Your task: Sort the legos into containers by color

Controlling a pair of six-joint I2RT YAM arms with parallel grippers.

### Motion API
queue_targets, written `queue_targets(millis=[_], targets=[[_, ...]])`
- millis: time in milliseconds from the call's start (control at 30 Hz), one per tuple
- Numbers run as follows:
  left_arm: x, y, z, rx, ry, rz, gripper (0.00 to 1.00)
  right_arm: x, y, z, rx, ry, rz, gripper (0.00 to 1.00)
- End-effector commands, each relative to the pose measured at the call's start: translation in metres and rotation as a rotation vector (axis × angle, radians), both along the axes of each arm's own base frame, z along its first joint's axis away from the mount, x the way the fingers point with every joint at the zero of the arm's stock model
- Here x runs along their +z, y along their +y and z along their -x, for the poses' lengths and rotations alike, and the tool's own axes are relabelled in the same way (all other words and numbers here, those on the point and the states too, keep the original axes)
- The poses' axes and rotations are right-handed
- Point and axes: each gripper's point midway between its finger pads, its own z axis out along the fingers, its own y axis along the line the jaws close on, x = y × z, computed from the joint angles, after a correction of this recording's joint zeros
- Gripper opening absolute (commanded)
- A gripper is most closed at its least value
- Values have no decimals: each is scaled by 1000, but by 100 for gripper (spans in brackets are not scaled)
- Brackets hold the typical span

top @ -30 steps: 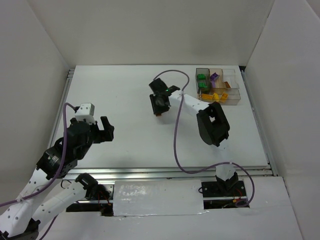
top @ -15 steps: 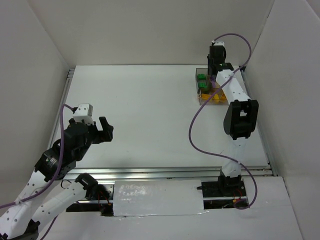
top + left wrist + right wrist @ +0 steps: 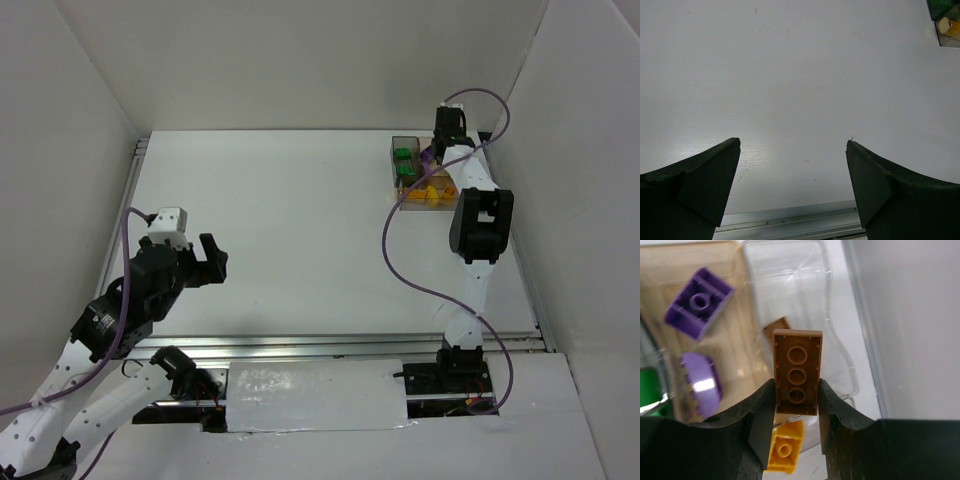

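One brown lego point(image 3: 797, 372), clamped between the right jaws, hangs above a clear compartment of the tray point(image 3: 836, 305), where another brown piece point(image 3: 778, 328) lies just beyond the jaws, seemingly lined up to join its colour. Purple legos point(image 3: 699, 302) sit left of them. Left jaws gape empty over the bench point(image 3: 800, 75).

White table point(image 3: 300, 220) bears the organiser tray point(image 3: 397, 172) far-right.
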Motion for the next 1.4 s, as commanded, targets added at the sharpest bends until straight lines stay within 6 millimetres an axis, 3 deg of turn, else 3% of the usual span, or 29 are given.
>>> queue_targets(millis=[0, 167, 367, 600, 700, 867, 900, 967, 1000, 1067, 1100, 1133, 1167, 1200, 1233, 1267, 1300, 1333, 1367], targets=[[1, -6, -5, -22, -13, -6, 99, 46, -23, -14, -45, -144, 8, 0], [0, -7, -5, -24, -7, -9, 100, 34, -36, -16, -68, -119, 26, 0], [-1, -7, -5, -22, 0, -15, 100, 18, -35, -18, -69, -98, 9, 15], [-3, -9, -6, -29, 6, -19, 99, 15, -37, -19, -79, -99, -5, 64], [-4, -9, -6, -28, 11, -20, 99, 22, -35, -19, -82, -114, -17, 74], [-5, -10, -7, -31, 14, -24, 100, 48, -26, -20, -67, -156, -69, 75], [-5, -9, -7, -26, 15, -25, 100, 66, -22, -19, -58, -188, -85, 75], [-6, -8, -8, -17, 22, -32, 100, 82, -8, -15, -43, -216, -142, 76], [-5, -7, -9, -10, 19, -31, 100, 108, 1, -9, -31, -255, -162, 76], [-5, -3, -12, 17, 23, -40, 100, 120, 17, 6, -44, -262, -240, 76], [-3, -1, -15, 34, 18, -37, 100, 149, 30, 19, -13, -308, -293, 76], [-6, 0, -19, 51, 31, -47, 100, 157, 46, 28, -11, -326, -364, 77], [-8, 8, -24, 88, 46, -49, 100, 140, 61, 45, 5, -270, -408, 82], [-8, 8, -28, 96, 55, -38, 100, 175, 77, 67, 59, -334, -449, 85], [-15, 4, -33, 85, 98, -30, 100, 179, 104, 80, 101, -337, -475, 86], [-18, 11, -38, 122, 117, -12, 99, 186, 114, 109, 122, -354, -486, 91], [-15, 12, -43, 134, 122, 2, 100, 189, 120, 125, 118, -359, -482, 97], [-20, 14, -49, 149, 151, 2, 100, 188, 140, 142, 143, -341, -498, 98], [-21, 26, -54, 198, 165, 19, 99, 191, 146, 170, 153, -350, -501, 100]])
